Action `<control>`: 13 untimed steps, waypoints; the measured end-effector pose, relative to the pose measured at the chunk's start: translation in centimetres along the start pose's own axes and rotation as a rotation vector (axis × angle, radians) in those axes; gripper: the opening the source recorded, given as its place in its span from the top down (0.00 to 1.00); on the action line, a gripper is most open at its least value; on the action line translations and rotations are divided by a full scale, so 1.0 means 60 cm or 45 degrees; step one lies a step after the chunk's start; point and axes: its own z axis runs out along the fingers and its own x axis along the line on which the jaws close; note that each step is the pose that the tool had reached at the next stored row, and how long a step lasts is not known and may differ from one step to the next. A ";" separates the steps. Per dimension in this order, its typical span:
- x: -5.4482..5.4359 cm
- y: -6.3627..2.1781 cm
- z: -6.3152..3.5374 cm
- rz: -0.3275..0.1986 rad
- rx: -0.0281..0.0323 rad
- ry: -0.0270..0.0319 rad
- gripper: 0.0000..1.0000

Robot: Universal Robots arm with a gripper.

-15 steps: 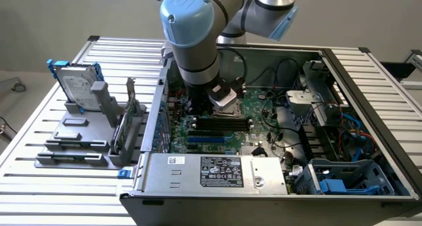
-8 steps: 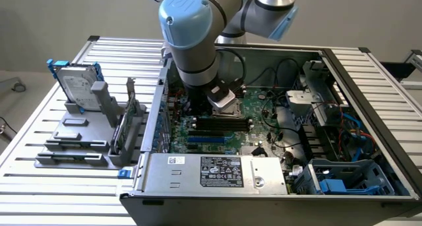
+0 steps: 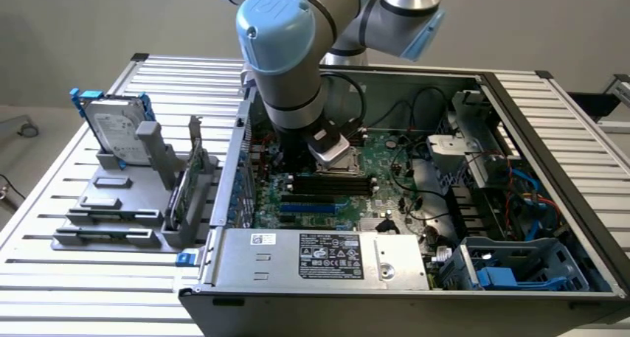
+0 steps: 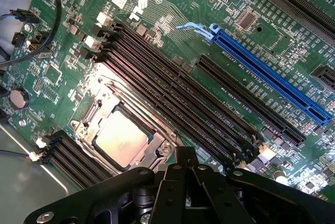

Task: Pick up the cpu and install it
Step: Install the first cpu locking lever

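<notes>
The cpu (image 4: 121, 139) sits flat inside its metal-framed socket (image 4: 93, 113) on the green motherboard (image 4: 157, 9), beside the black memory slots (image 4: 172, 98); the gripper (image 4: 184, 177) hangs just above the board near it, fingers drawn together, holding nothing. In the exterior view the arm (image 3: 285, 64) reaches down into the open computer case (image 3: 512, 116); a hard drive (image 3: 113, 127) stands in its rack well apart.

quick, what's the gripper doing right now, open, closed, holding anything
Gripper: shut, fingers pressed together with nothing between them, above the motherboard next to the cpu, which sits in its socket.
</notes>
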 end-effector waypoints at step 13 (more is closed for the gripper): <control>0.000 -0.002 0.007 0.006 -0.0017 0.0008 0.89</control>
